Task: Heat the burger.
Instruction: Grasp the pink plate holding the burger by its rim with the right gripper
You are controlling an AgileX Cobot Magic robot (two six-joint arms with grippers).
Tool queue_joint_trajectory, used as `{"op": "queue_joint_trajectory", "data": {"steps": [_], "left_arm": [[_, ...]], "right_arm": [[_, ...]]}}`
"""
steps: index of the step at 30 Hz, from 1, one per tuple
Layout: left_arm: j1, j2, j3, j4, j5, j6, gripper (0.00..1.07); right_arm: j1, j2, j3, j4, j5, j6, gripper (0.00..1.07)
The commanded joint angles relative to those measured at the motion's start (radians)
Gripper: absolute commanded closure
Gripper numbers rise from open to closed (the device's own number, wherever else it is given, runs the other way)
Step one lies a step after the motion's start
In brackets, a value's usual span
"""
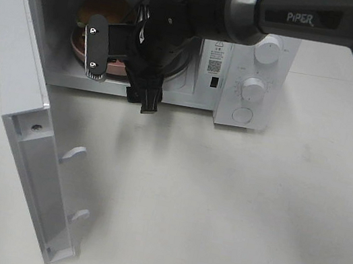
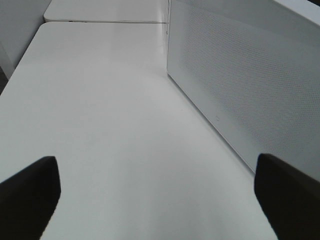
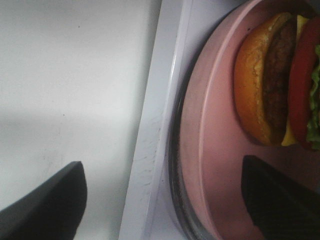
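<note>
The right fingers are spread wide with nothing in them, straddling the sill of the microwave, one over the bench and the other over the pink plate. The burger lies on its side on that plate inside the cavity, its stack running sideways, just past the fingers and not touching them. The door is swung open, and the left fingers are parted and empty over the bench beside the microwave's open door.
</note>
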State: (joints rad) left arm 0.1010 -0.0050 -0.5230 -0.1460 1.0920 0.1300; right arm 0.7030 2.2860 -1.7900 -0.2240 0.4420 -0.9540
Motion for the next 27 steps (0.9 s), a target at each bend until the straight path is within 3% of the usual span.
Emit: {"op": "queue_joint_trajectory", "data": {"steps": [1, 11, 16, 27], "left_arm": [[0.000, -0.017, 0.001, -0.003, -0.014, 0.000, 0.09], [0.000, -0.017, 0.001, -0.002, -0.014, 0.000, 0.09], [0.000, -0.017, 0.001, -0.002, -0.014, 0.000, 0.09], [0.000, -0.017, 0.001, -0.002, -0.014, 0.000, 0.09]], "right_arm": [[0.001, 0.038, -0.047, 0.007, 0.015, 0.010, 0.26], [-0.003, 0.097, -0.128, 0.008, 0.029, 0.021, 0.27], [-0.003, 0.138, -0.181, 0.083, 0.015, 0.006, 0.28], [-0.038, 0.150, -0.181, 0.110, 0.010, -0.002, 0.30]]}}
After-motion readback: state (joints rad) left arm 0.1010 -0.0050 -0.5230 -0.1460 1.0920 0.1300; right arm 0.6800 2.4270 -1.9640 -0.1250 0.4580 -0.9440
